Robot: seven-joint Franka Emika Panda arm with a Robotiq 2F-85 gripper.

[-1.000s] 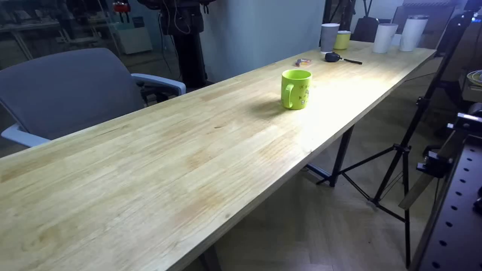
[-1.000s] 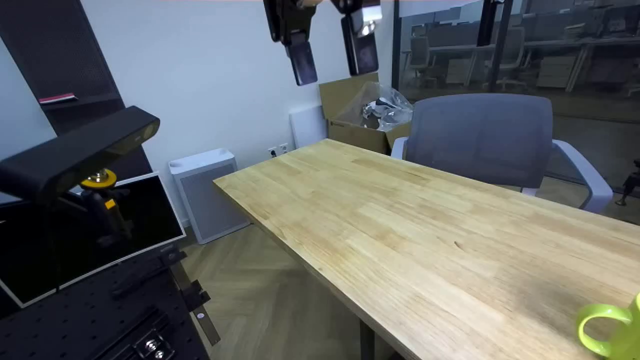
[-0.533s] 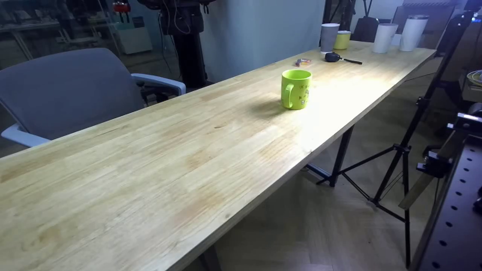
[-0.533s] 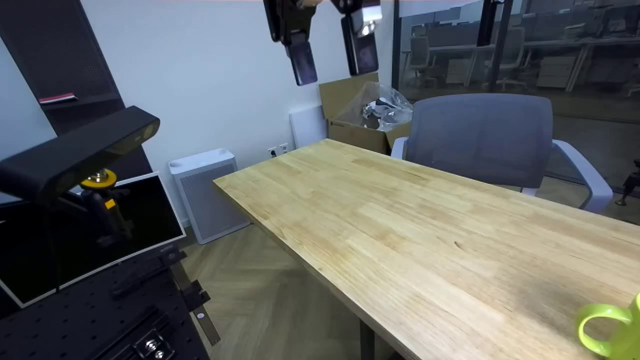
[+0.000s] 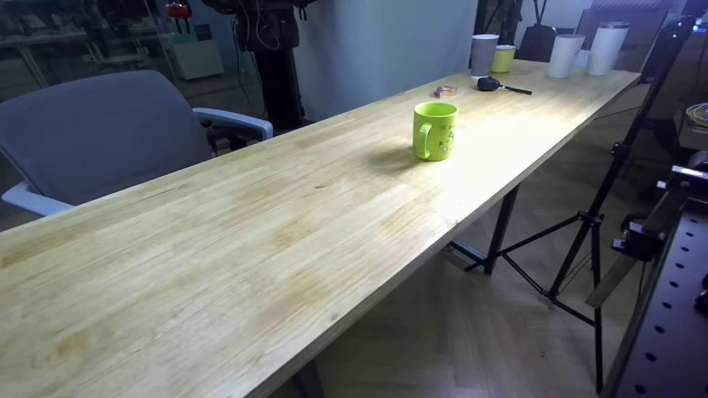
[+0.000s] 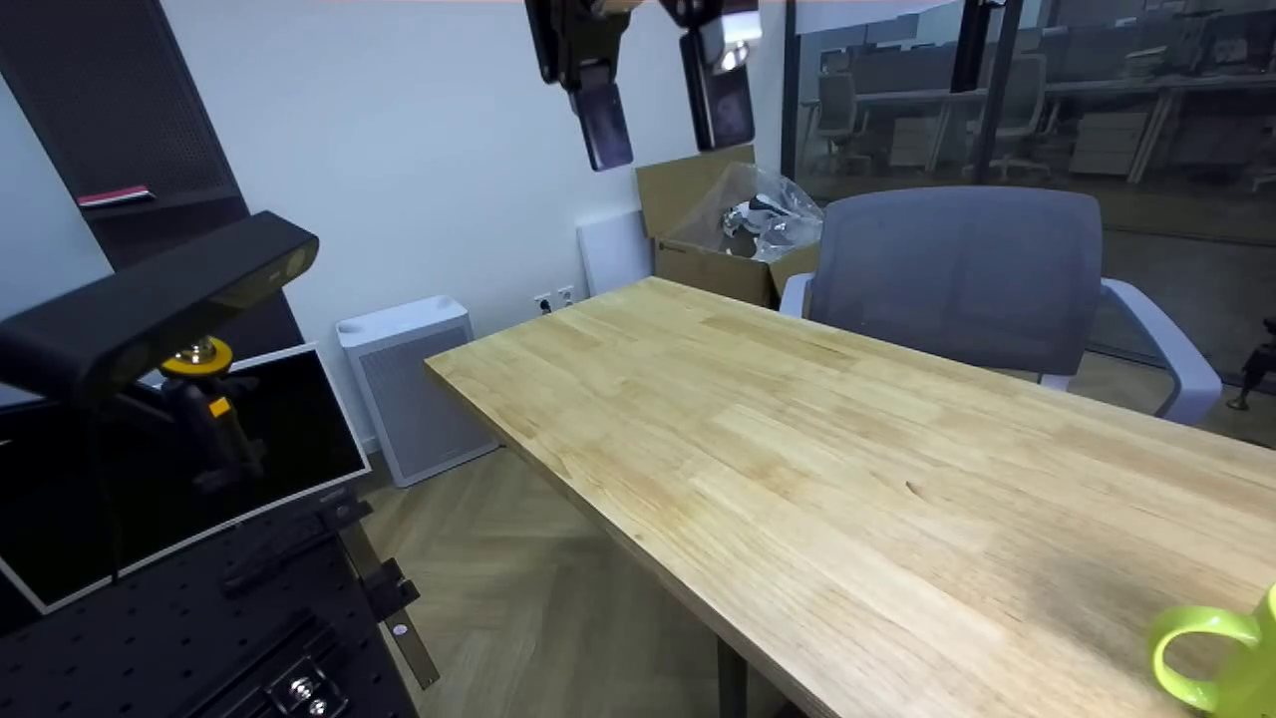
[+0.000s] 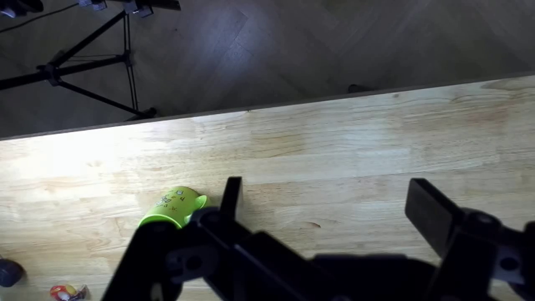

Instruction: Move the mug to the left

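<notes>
— Starting from the nearest thing: how is the gripper (image 7: 326,184) found, and which step is in hand?

— Its two fingers (image 7: 430,213) are spread wide. Only the table (image 7: 326,159) is seen between them in the wrist view, so nothing is held. Step judged to be the approach; grasp and carry are not yet done.

— And the mug (image 7: 169,205), next out?

— Recorded upright on the table, well apart from the fingers. In the wrist view it is placed left of the gap and partly covered by the gripper, its handle (image 7: 202,202) turned toward the fingers.

— What is called for next?

— A sideways shift, it is judged, until the mug is centred below the gap; then lowering with both fingers clear of the handle, and closing on the mug. Should a finger be landed on the handle, the mug could be twisted or tipped.

— And the carry?

— To be made leftward, by lift or slide. Whose left is meant cannot be settled from the views; to be confirmed beforehand.

— Anything logged farther off?

— In an exterior view, along the table: a small packet (image 5: 444,92), a dark rounded object (image 5: 488,84) and, at the far end, tall cups (image 5: 565,56) and a yellowish cup (image 5: 502,59), not to be mistaken for the mug.
</notes>
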